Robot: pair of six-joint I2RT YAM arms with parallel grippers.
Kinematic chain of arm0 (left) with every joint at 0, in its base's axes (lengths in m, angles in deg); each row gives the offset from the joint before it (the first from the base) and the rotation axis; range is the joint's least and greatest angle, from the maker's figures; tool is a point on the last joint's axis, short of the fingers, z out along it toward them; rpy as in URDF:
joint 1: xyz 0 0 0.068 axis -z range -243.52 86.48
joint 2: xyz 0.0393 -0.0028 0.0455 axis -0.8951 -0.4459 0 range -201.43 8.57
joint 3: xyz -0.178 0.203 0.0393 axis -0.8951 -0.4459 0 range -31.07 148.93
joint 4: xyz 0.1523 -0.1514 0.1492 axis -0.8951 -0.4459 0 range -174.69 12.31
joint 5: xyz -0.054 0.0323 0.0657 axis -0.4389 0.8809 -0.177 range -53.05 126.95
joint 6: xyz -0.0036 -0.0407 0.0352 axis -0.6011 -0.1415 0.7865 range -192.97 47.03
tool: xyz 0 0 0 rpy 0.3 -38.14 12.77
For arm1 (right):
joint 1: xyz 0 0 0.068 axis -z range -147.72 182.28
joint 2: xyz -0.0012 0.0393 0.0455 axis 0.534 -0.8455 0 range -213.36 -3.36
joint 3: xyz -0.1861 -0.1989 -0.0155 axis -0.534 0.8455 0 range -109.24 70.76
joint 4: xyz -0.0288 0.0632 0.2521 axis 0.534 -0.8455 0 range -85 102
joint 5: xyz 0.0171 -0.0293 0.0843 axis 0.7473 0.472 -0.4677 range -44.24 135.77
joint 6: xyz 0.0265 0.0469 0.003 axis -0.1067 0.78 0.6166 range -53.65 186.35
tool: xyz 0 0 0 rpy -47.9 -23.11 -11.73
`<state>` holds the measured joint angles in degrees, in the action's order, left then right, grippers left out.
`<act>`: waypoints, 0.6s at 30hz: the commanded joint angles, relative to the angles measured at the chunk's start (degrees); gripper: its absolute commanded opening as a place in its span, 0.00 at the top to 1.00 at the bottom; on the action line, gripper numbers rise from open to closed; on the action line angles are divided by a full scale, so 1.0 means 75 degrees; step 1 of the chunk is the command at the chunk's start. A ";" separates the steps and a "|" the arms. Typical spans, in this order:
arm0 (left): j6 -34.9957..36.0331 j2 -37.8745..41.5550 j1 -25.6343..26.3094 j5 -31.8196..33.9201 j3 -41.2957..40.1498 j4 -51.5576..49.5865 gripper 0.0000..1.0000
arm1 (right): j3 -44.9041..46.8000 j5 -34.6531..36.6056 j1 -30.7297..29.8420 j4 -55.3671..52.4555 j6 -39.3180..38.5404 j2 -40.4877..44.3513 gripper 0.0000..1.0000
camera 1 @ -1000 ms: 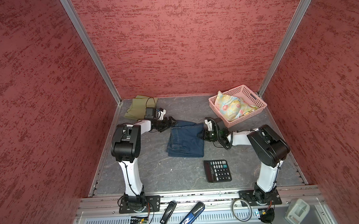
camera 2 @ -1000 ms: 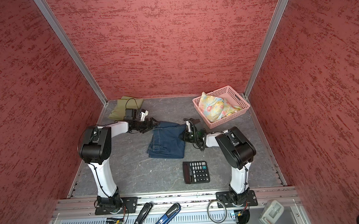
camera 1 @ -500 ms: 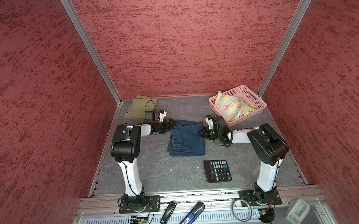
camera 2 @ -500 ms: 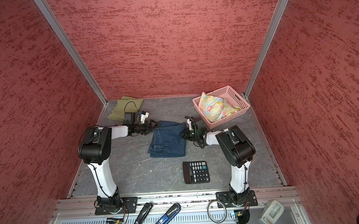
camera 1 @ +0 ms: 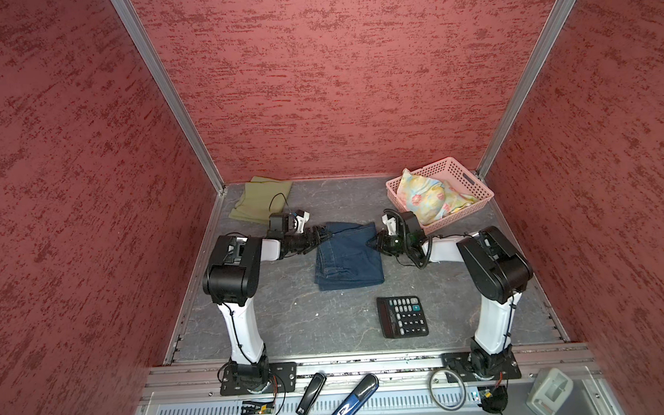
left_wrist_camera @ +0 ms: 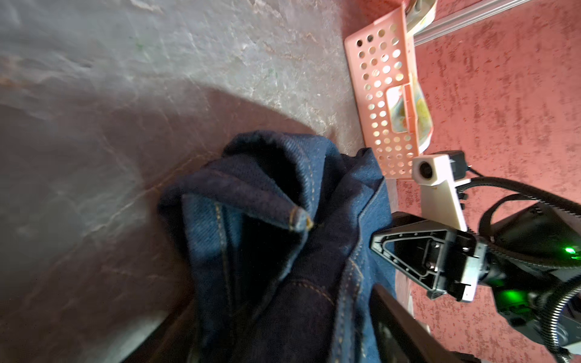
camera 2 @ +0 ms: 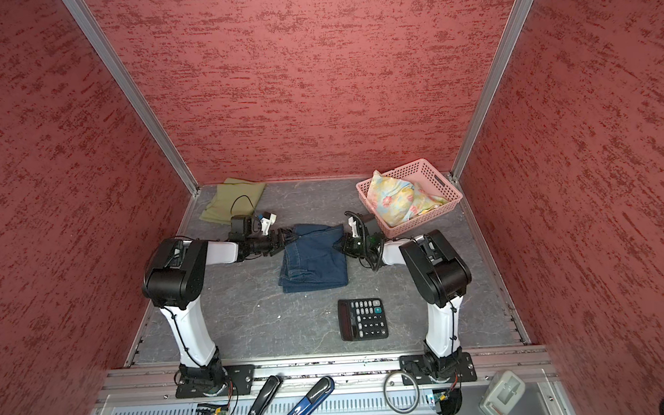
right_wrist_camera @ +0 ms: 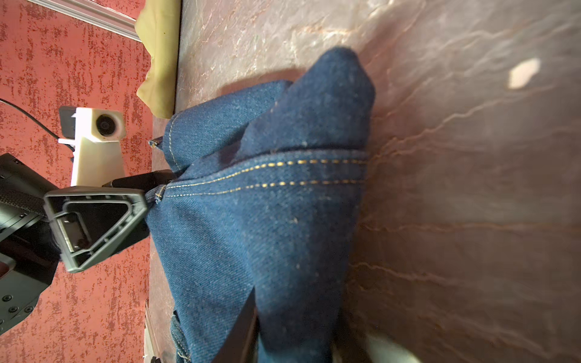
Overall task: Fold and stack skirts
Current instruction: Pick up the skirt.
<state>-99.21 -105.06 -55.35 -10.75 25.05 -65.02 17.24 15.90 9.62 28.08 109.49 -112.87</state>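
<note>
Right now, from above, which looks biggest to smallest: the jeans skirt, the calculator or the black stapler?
In a top view:
1. denim skirt
2. calculator
3. black stapler, smallest though nearest the camera

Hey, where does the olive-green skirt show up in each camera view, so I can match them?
Top view: olive-green skirt in the back corner on the left arm's side.
Top view: same back corner.
Left wrist: not in it.
Right wrist: a strip at the wall's foot, beyond the denim skirt.
Shared landmark: the denim skirt, mid-table, seen in all four views.
</note>
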 commanded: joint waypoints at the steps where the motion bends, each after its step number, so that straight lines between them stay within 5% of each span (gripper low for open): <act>1: 0.0063 -0.0453 0.0246 0.0442 0.0040 -0.0741 0.30 | -0.0090 -0.0084 0.0056 0.0263 0.0132 0.0164 0.71; 3: 0.0123 -0.0512 0.0366 0.0453 0.0234 -0.0853 0.43 | -0.0067 -0.0087 0.0056 0.0306 0.0134 0.0177 0.71; 6: 0.0118 -0.0496 0.0458 0.0520 0.0491 -0.1009 0.82 | -0.0002 -0.0067 0.0062 0.0400 0.0155 0.0214 0.71; 8: 0.0077 -0.0421 0.0458 0.0479 0.0703 -0.1102 1.00 | 0.0022 -0.0038 0.0059 0.0434 0.0143 0.0250 0.70; 13: -0.0226 -0.0069 0.0406 0.0478 0.1297 -0.1410 1.00 | -0.0010 0.0043 0.0065 0.0363 -0.0006 0.0390 0.64; 18: -0.0378 0.0469 0.0025 0.0610 0.2236 -0.2395 1.00 | -0.0274 0.0295 0.0069 -0.0576 -0.0997 0.0970 0.36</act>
<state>-101.24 -106.11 -53.12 -7.39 37.20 -79.08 17.20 16.60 9.95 26.87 106.56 -109.86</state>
